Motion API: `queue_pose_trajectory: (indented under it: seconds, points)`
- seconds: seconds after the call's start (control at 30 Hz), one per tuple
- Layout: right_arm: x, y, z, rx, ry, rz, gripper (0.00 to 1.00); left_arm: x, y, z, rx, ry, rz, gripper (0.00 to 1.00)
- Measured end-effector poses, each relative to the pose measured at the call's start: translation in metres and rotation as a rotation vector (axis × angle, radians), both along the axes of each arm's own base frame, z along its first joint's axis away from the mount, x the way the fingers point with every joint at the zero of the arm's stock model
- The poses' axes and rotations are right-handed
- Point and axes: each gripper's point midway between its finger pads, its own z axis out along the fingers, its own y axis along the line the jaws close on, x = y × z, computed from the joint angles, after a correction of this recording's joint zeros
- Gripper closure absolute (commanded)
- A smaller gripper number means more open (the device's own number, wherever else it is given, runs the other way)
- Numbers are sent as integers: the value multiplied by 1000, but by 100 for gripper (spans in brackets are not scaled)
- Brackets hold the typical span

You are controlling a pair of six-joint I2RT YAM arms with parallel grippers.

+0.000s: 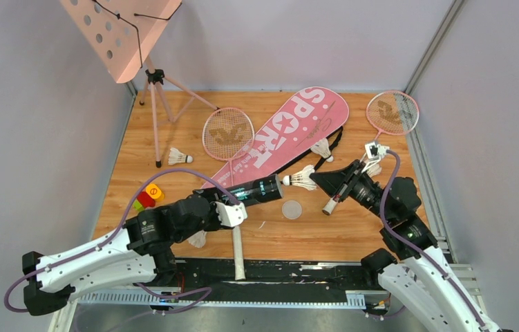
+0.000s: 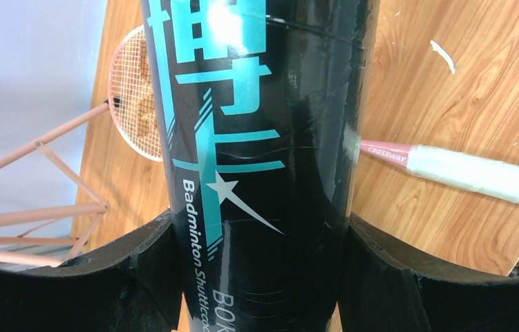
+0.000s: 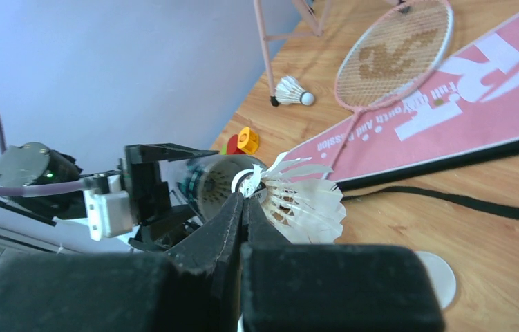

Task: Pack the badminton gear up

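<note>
Left claw (image 2: 260, 273) grips the tube (image 1: 260, 188), right claw (image 3: 242, 202) pinches a shuttlecock (image 3: 301, 204) at its mouth, rackets (image 1: 229, 133) and bag (image 1: 291, 131) unpacked

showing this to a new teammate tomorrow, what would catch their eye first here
The two arms facing each other mid-table: the left gripper clamps a black tube, and the right gripper pinches a white shuttlecock right at the tube's open end. Behind them the long pink racket bag lettered SPORT lies diagonally across the wooden table.
</note>
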Motion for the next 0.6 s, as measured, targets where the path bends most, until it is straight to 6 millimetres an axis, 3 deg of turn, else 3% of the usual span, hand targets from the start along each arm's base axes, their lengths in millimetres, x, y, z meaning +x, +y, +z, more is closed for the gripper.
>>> queue_pose_trajectory:
  seconds: [0.13, 0.33, 0.6]
  points:
    - [-3, 6, 15, 28, -33, 43, 100, 1, -1, -4, 16, 8, 1, 56]
    - [-9, 17, 18, 51, -25, 106, 100, 1, -1, -4, 19, 9, 1, 56]
    - [-15, 32, -4, 61, 38, 167, 100, 1, -1, -6, 24, 11, 1, 56]
